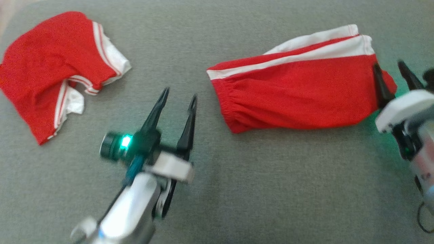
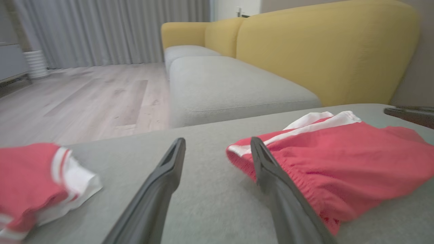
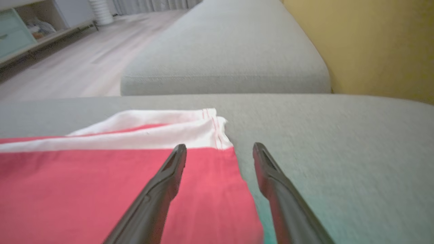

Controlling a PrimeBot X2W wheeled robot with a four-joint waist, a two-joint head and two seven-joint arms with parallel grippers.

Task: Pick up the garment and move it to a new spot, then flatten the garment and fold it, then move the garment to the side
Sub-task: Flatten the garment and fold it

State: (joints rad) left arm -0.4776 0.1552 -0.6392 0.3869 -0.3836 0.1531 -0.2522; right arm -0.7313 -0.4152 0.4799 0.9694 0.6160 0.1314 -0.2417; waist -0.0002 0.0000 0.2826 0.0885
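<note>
Head view first: the folded shorts (image 1: 298,91), red with white side stripes, lie flat on the grey cushion (image 1: 237,186), over to the right. A second, crumpled garment (image 1: 51,74) in the same colours sits well apart at the far left. The left gripper (image 1: 179,95) hovers over bare cushion between the two, fingers spread, holding nothing. The right gripper (image 1: 389,65) is at the shorts' right end, fingers apart too, one dark finger over the red cloth.

Left wrist view: the left gripper (image 2: 217,140) has its fingers wide, with the gathered waistband (image 2: 247,162) just beside the right-hand one. There's only cushion between the tips. A yellow sofa back (image 2: 322,51) rises behind.

Right wrist view: the right gripper (image 3: 219,145) straddles the hem (image 3: 213,128) end, one finger above the red fabric, the other above the cushion. Nothing is pinched, as far as I can tell.

Handling, just my guess: it's thin, light jersey, totally floppy, so the fold will slump open if it's lifted by one corner. I'd pinch through all the layers at both short ends, the waistband on the left and the hem on the right, and keep it low while shifting it sideways. The elastic is the thickest, grippiest bit. The stripes look smoother, so they may be slicker.
</note>
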